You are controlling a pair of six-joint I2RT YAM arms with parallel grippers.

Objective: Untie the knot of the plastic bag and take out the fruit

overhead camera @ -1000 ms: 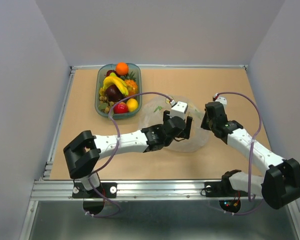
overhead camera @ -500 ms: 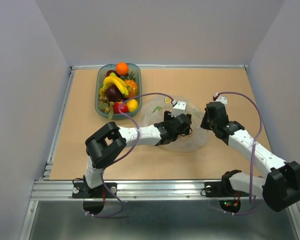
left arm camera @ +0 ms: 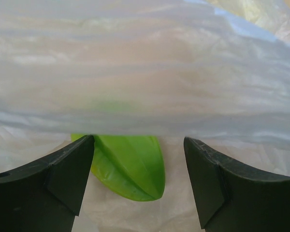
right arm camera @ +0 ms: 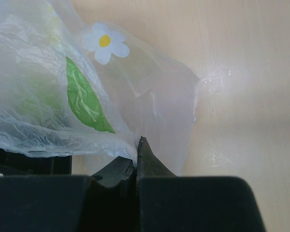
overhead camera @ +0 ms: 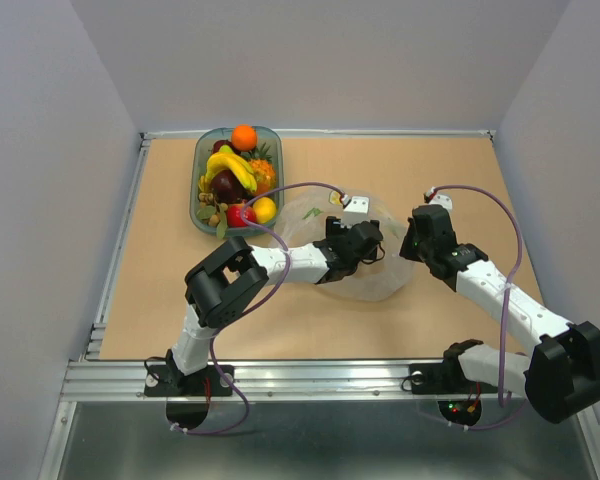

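The clear plastic bag [overhead camera: 355, 262] lies crumpled in the middle of the table, and I see no fruit inside it. My left gripper [overhead camera: 372, 240] is open, reaching into the bag's folds. In the left wrist view the gripper [left arm camera: 139, 162] has only a green leaf mark [left arm camera: 133, 166] and plastic [left arm camera: 145, 87] between its jaws. My right gripper [overhead camera: 411, 243] is shut on the bag's right edge, which its closed jaws pinch in the right wrist view [right arm camera: 137, 152]. The fruit [overhead camera: 235, 180] is piled in the tray. The knot is not visible.
The green-tinted tray [overhead camera: 199, 195] stands at the back left, with an orange [overhead camera: 244, 137] on top of the pile. The bag's flower print [right arm camera: 105, 42] and leaf print [right arm camera: 84, 99] show near bare table [right arm camera: 241, 96]. Walls close in the table.
My left arm has folded, its elbow swinging right toward the bag, and its gripper has shifted slightly farther back over the bag. My right gripper holds the same spot.
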